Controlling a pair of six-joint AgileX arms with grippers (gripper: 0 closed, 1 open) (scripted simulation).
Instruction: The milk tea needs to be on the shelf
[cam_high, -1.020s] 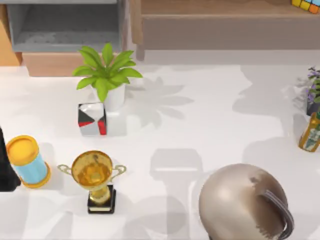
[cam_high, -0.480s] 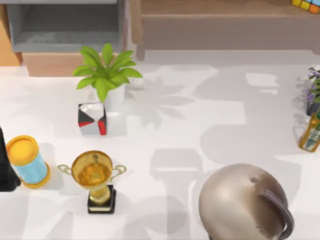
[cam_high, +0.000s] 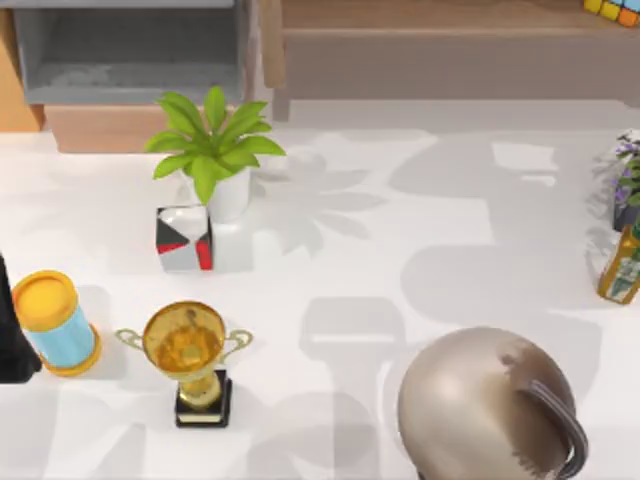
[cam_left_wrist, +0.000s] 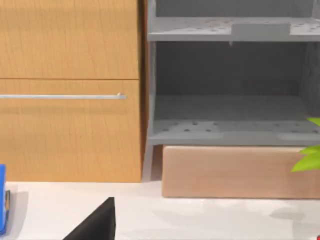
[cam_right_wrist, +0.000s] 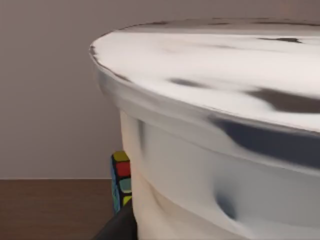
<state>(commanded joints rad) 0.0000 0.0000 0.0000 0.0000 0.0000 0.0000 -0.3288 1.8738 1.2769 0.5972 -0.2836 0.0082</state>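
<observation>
The milk tea (cam_high: 485, 405) is a pale lidded cup in my right gripper, out of the top view, held high off the table. In the right wrist view its pale wall and lid (cam_right_wrist: 225, 150) stand right in front of the camera. One dark finger (cam_right_wrist: 119, 226) of my right gripper presses against its side. The wooden shelf (cam_high: 430, 20) runs along the back right, with a colourful puzzle cube (cam_high: 610, 8) on it. The same cube (cam_right_wrist: 120, 182) peeks out behind the cup. My left gripper (cam_high: 8, 335) is parked at the table's left edge.
A potted green plant (cam_high: 212, 150), a black, white and red box (cam_high: 183, 238), a gold trophy (cam_high: 190, 360) and an orange-lidded blue can (cam_high: 55, 322) stand on the left half. A grey cabinet (cam_high: 130, 60) sits at the back left. A bottle (cam_high: 622, 262) and a purple plant (cam_high: 628, 185) stand at the right edge.
The milk tea stays out of the top view. The shadows on the table's right half shifted leftward a second ago and have since kept changing.
</observation>
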